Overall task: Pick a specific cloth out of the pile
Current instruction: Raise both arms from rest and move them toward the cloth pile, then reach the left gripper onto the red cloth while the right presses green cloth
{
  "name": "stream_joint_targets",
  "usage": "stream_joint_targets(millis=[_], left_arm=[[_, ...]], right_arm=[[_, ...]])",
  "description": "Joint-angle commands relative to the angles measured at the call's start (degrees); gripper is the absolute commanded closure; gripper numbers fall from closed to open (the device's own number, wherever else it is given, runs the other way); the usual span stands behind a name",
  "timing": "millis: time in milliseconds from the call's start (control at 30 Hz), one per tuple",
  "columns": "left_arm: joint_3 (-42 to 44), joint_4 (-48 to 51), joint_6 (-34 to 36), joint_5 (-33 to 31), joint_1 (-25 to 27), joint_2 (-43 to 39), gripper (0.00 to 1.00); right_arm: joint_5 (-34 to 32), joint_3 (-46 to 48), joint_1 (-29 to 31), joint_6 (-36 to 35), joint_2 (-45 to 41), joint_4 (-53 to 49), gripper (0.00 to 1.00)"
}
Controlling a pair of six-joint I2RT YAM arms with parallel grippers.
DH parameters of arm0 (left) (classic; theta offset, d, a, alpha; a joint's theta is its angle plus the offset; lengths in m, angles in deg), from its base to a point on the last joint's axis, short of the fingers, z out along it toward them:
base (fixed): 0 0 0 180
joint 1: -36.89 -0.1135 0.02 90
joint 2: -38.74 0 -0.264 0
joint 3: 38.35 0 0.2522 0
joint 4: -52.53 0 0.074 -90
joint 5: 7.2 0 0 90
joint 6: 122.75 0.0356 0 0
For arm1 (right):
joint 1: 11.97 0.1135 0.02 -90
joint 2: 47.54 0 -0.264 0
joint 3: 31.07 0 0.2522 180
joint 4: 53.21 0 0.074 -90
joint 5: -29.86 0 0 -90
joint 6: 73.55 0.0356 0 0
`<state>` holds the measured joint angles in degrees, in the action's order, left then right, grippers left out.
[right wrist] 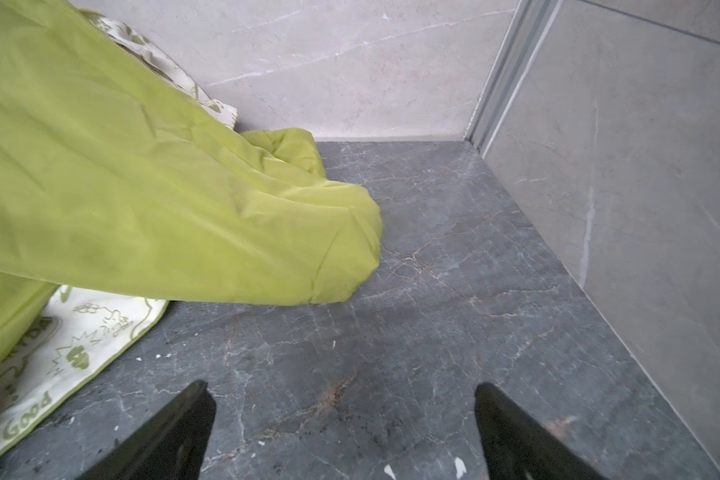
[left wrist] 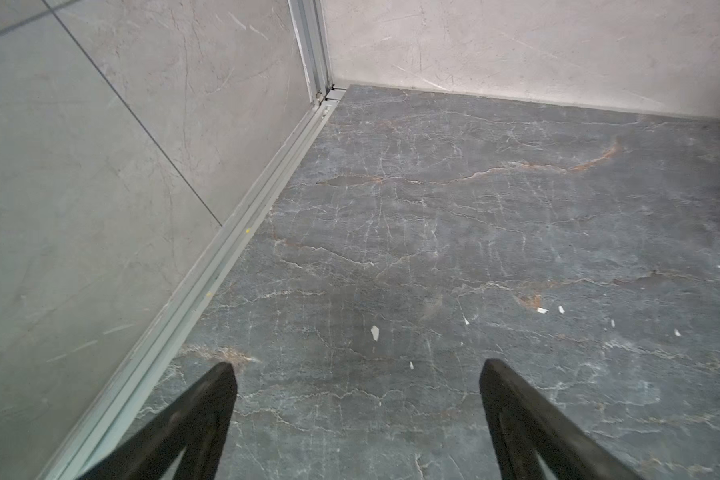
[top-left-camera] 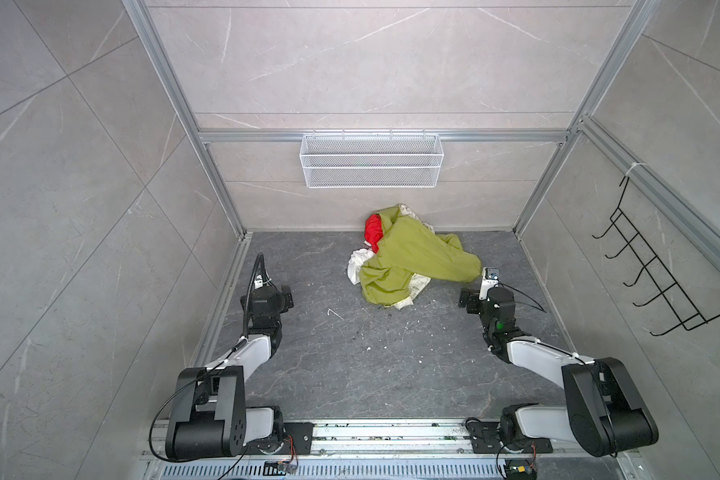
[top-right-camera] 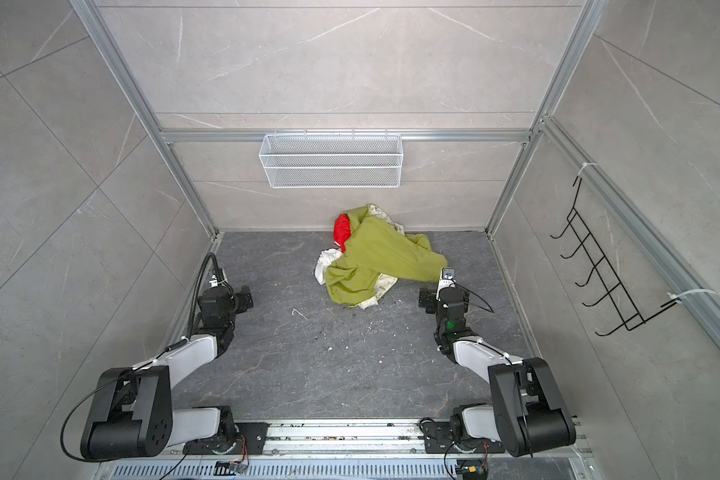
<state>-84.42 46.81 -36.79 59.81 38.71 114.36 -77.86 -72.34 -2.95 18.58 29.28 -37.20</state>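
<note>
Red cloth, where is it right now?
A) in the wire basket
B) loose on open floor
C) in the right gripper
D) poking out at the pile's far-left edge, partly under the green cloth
D: the red cloth shows only at the far-left edge of the pile, overlapped by the olive-green cloth.

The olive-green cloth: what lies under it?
A red cloth, a white cloth and a printed cream cloth stick out from under the olive-green cloth. How far they reach beneath, and anything else there, is hidden.
</note>
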Motion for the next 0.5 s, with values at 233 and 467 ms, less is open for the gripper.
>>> stream_joint_targets(millis=[233, 467], left_arm=[[-20.4, 19.5, -7.4, -9.1, 6.8, 8.9, 0.07], [-30.2, 25.3, -8.8, 1.3, 13.9, 15.7, 0.08]], right_arm=[[-3.4, -14.2, 3.2, 1.9, 0.7, -18.9, 0.0], [7.0, -19.0, 5.6, 5.6, 0.1, -23.1, 0.0]])
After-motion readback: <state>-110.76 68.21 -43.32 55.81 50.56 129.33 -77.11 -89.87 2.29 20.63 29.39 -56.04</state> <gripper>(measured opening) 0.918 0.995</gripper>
